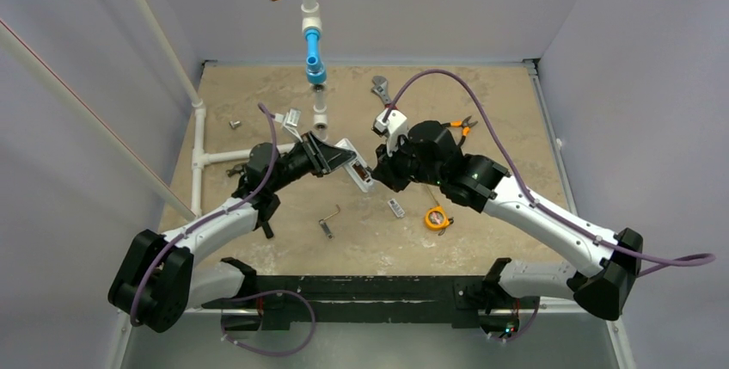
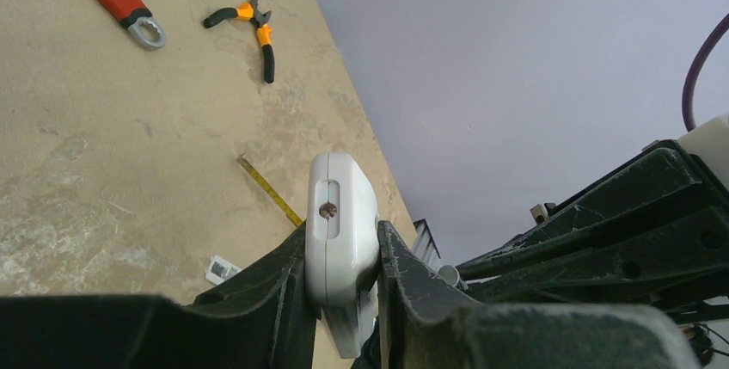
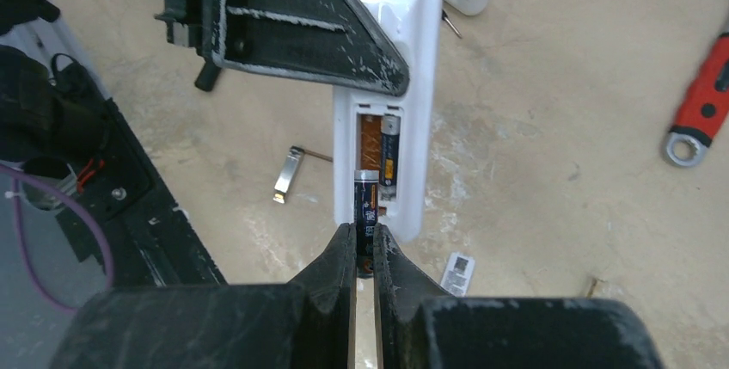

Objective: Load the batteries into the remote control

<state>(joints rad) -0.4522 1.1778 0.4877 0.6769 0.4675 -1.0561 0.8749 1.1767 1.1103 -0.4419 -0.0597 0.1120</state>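
Note:
My left gripper (image 1: pixel 344 161) is shut on the white remote control (image 1: pixel 355 166) and holds it above the table; in the left wrist view the remote (image 2: pixel 339 231) sits edge-on between the fingers. In the right wrist view the remote (image 3: pixel 417 85) shows its open battery bay with one battery (image 3: pixel 390 147) lying in the right slot. My right gripper (image 3: pixel 364 240) is shut on a second dark blue battery (image 3: pixel 366 206), whose upper end is still in front of the left slot. The right gripper (image 1: pixel 378 171) meets the remote at the table's middle.
A small label tag (image 1: pixel 395 207), a yellow tape measure (image 1: pixel 438 218) and a metal hex key (image 1: pixel 328 219) lie near the front. A red-handled wrench (image 3: pixel 701 102), orange pliers (image 2: pixel 254 29) and white pipe pieces (image 1: pixel 206 156) lie further off. A blue and orange pipe assembly (image 1: pixel 311 16) stands at the back.

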